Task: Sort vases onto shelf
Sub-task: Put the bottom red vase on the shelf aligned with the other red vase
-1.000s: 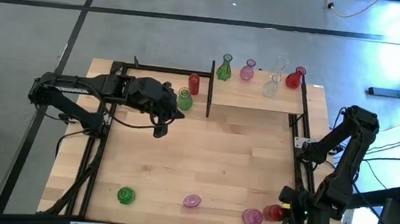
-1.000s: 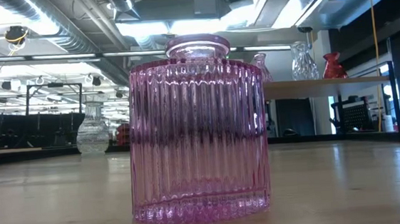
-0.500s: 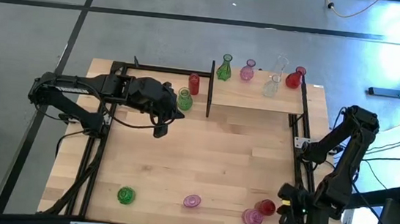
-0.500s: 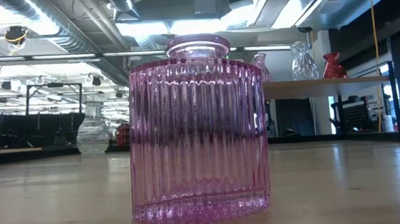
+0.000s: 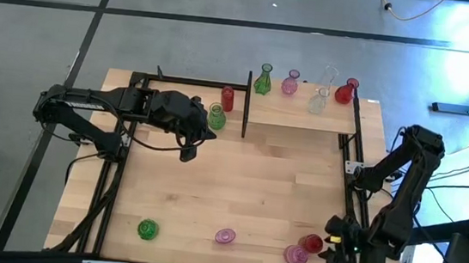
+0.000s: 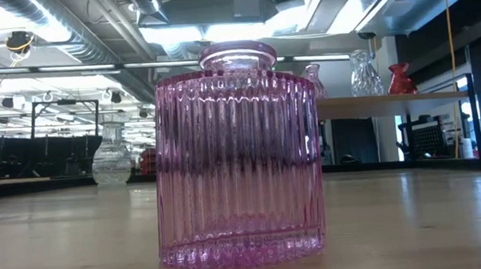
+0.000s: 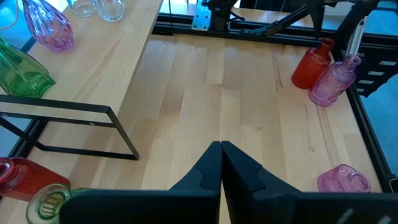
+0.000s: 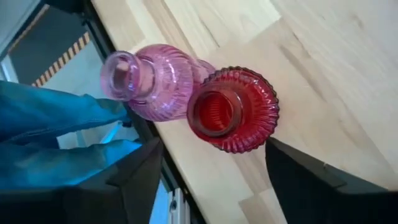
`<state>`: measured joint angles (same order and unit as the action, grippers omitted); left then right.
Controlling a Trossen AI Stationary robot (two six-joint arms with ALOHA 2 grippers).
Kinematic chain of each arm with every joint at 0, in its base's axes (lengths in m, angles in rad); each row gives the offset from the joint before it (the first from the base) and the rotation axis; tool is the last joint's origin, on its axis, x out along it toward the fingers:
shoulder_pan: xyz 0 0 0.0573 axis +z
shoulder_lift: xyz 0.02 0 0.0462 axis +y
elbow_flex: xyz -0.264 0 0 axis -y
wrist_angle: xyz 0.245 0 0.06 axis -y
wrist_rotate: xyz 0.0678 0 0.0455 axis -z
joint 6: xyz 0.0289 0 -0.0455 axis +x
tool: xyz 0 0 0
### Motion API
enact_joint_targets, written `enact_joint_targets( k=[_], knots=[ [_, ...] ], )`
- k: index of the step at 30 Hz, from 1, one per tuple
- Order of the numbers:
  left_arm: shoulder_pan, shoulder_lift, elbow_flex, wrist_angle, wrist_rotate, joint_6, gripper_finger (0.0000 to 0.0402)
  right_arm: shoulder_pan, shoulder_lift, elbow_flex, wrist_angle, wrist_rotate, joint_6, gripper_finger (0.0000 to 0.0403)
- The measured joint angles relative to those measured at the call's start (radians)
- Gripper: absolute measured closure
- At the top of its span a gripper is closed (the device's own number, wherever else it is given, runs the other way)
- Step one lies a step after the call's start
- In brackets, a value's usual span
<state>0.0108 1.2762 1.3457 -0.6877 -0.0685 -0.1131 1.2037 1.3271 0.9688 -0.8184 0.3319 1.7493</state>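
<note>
From above, the shelf point(image 5: 301, 112) sits at the far side of the counter point(image 5: 237, 192) and carries a green, a pink, two clear and a red vase. A green vase point(image 5: 216, 116) and a red cylinder point(image 5: 227, 99) stand just left of its post. Along the near edge are a green vase point(image 5: 147, 228), a pink vase point(image 5: 224, 236), a pink bottle point(image 5: 296, 256) and, touching it, the red vase point(image 5: 311, 243). The left end effector point(image 5: 188, 150) hangs by the far green vase, fingers pressed together and empty. The right end effector point(image 5: 332, 255) sits at the near right corner, just beside the red vase.

At counter height, the ribbed pink vase point(image 6: 238, 156) fills the frame, upright; shelf vases show behind it.

The left wrist camera shows its closed fingers point(image 7: 221, 168) over bare wood, the red and pink pair well beyond.

The right wrist camera looks down into the red vase point(image 8: 233, 109), upright, ribbed, with the pink bottle point(image 8: 149, 81) against it. The dark fingers point(image 8: 140, 171) stand spread on either side, gripping nothing.

The vase looks like rigid, ribbed glass: light but brittle and slippery. The narrow neck under the lip likely gives the surest hold; the neighbour touching it could be knocked over.
</note>
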Motion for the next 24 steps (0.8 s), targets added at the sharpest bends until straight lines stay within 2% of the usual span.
enact_joint_targets(
  k=[10,22,24],
  knots=[
    [0.000,0.000,0.000,0.000,0.000,0.000,0.0401,-0.036,0.037,0.000,-0.047,0.019,0.016,0.0128],
    [0.000,0.000,0.000,0.000,0.000,0.000,0.0401,-0.127,0.037,0.000,-0.076,0.025,-0.082,0.0128],
    [0.000,0.000,0.000,0.000,0.000,0.000,0.0401,-0.127,0.040,0.000,-0.070,0.010,-0.082,0.0138]
  ],
)
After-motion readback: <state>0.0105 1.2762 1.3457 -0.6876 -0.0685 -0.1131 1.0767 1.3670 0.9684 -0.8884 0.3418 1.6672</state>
